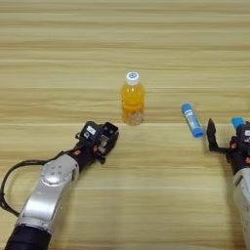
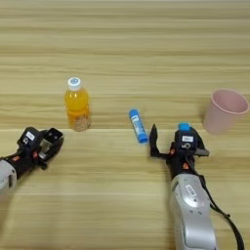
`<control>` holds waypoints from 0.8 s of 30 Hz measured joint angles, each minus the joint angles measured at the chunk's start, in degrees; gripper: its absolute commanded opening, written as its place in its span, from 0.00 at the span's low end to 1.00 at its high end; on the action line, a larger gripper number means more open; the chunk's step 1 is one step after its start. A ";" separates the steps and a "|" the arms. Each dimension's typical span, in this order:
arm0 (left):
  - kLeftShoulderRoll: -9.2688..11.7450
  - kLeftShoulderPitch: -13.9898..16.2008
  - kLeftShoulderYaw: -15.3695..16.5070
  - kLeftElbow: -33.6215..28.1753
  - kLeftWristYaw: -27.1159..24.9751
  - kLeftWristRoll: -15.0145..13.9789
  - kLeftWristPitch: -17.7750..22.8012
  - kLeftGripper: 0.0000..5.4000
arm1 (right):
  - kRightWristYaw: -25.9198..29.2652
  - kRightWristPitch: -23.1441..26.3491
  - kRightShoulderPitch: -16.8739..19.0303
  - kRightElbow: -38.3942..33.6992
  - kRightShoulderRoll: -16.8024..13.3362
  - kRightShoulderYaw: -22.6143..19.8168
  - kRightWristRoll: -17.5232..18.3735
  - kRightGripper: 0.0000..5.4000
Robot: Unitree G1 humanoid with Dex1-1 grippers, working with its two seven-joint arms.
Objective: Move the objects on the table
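Orange juice fills the small bottle [image 2: 77, 104], which stands straight up on the wooden table [image 2: 122, 44] with its white cap on top. It is on the left part of the table, a bit past the left claw [image 2: 46, 144].

A blue stick-shaped tube [image 2: 138, 125] lies flat near the middle. Its long side runs away from the robot, with the far end leaning a little to the left. It lies between the bottle and the right claw [image 2: 176, 141], just beside that claw's left finger.

A second blue tube [image 2: 184, 127] is at the right claw. Only its blue end peeks out above the black parts. The left finger of this claw sticks up on its own, apart from the rest, so the claw looks wide. The claw is not gripping the tube.

A pink plastic cup [image 2: 224, 110] stands upright on the right, near the right claw but not touching it.

The left claw points toward the bottle and does not touch it. I cannot tell how wide it is.
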 measured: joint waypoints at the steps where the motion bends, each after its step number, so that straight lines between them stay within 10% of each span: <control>1: -0.14 -0.81 0.24 1.11 1.02 0.02 -0.27 0.45 | 0.01 0.00 0.00 0.00 0.00 -0.02 0.00 1.00; 9: -2.61 -6.63 1.72 9.86 8.00 1.17 -3.11 0.45 | 0.14 0.00 0.00 0.00 -0.02 -0.11 0.01 1.00; 24: -4.89 -8.43 2.92 13.46 13.01 1.88 -4.45 0.52 | 0.29 -0.01 0.06 -0.07 -0.08 -0.10 0.02 1.00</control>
